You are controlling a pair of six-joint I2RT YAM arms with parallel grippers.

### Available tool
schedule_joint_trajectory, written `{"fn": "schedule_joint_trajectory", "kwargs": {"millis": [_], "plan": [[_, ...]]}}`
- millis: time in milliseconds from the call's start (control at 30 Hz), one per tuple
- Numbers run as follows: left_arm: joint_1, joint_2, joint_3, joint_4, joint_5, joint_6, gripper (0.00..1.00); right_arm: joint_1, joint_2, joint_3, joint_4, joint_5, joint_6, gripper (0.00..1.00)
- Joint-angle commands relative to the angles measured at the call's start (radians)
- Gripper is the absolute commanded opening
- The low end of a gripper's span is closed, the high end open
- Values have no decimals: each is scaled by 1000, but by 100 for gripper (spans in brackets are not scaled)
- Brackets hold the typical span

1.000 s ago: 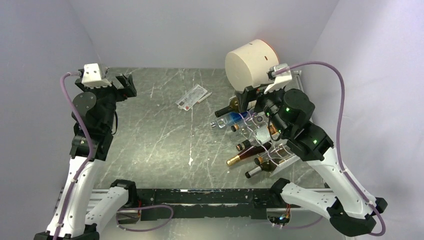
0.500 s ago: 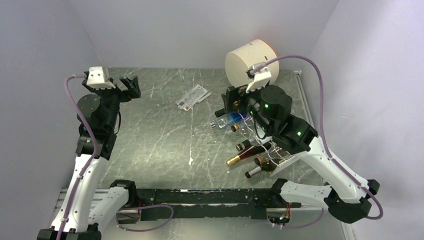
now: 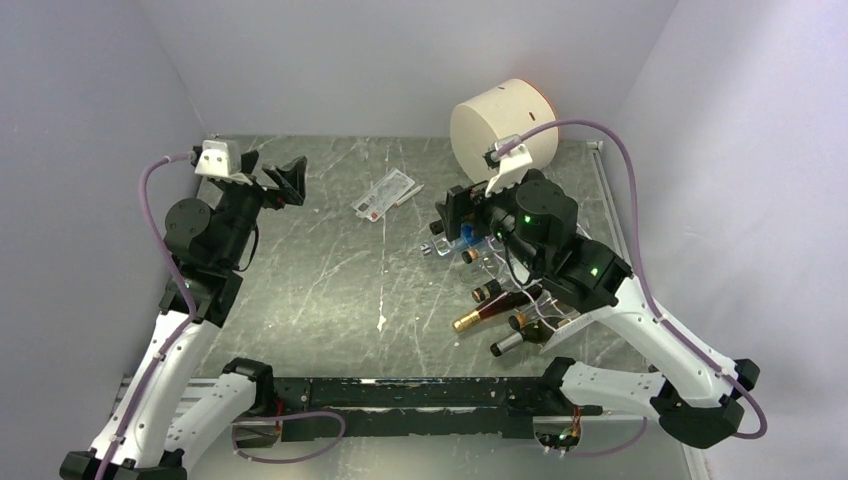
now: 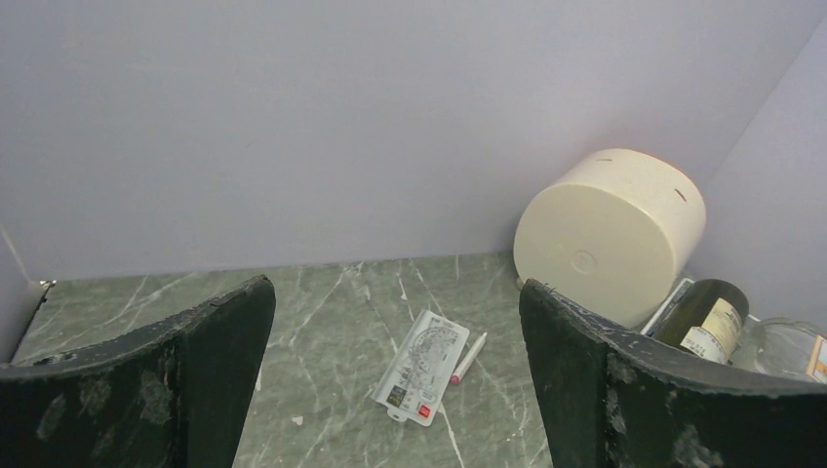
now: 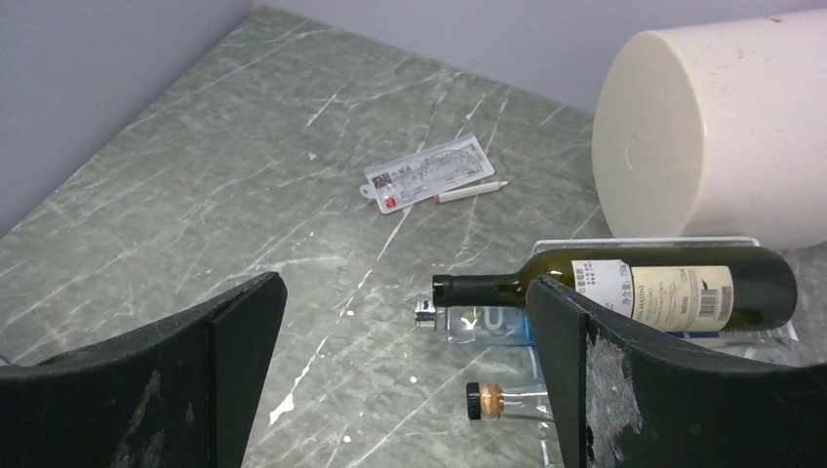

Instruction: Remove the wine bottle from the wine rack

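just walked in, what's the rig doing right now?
Right gripper hangs, fingers open, lined up on the neck of the dark green wine bottle lying atop the wine rack; nothing gripped yet. Other bottles lie on the rack too. Left gripper is raised over the far left of the table, open and empty.

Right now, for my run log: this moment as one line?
phase: approach | right end effector: open, by wine bottle neck, nothing held | left end effector: open, empty | wine bottle: on wine rack

Wine bottle [image 5: 673, 290] glossy dark green glass; table [image 5: 244, 175] smooth marbled stone; cylinder [image 5: 712, 127] matt cream.
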Motion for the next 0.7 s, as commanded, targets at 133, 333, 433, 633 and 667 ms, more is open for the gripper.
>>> {"fn": "schedule_joint_trajectory", "kwargs": {"millis": [133,333,433,633,667], "plan": [[-37,-43,-34,101,44,-4,99,8,116,49,-57,71,-61,100],[-55,-34,-28,81,28,19,99,10,247,130,-166,81,-255,100],[-62,-41,-25,58,-25,29,99,22,325,178,-237,160,-333,100],[-67,-47,-18,21,-162,35,99,54,411,147,-297,264,-501,99],[-67,-47,-19,23,-171,37,99,56,410,111,-264,278,-529,99]]}}
